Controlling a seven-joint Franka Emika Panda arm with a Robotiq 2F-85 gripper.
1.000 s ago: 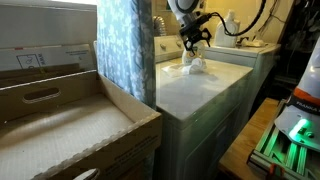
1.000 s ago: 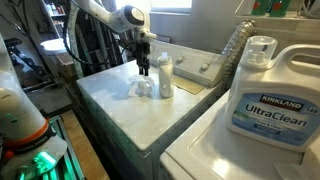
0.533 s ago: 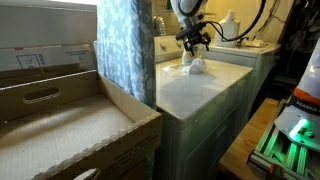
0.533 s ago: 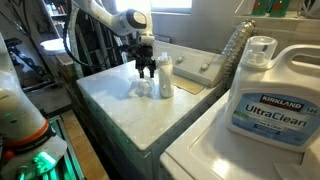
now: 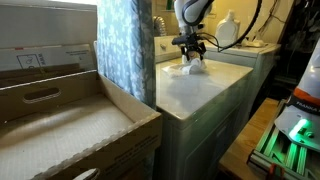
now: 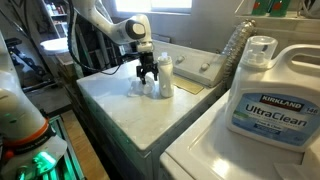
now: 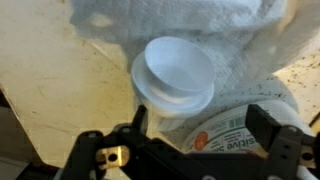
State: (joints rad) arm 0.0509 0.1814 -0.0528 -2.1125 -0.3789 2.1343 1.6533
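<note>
Wrist view: the bottle's top is out of view, and its label is cut off and only partly readable. Your gripper (image 7: 182,142) has its jaws released, beside the bottle; contact cannot be determined. A blurred white cloth (image 7: 150,22) lies just beyond. The bottle stands upright on the washer top (image 6: 115,112), with your arm (image 6: 105,20) bent down over it.

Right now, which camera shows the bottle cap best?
Exterior view 2: the cap is in view there, but not in the wrist view. In both exterior views the bottle is small and far, close beside the gripper, and its cap is barely distinct.
</note>
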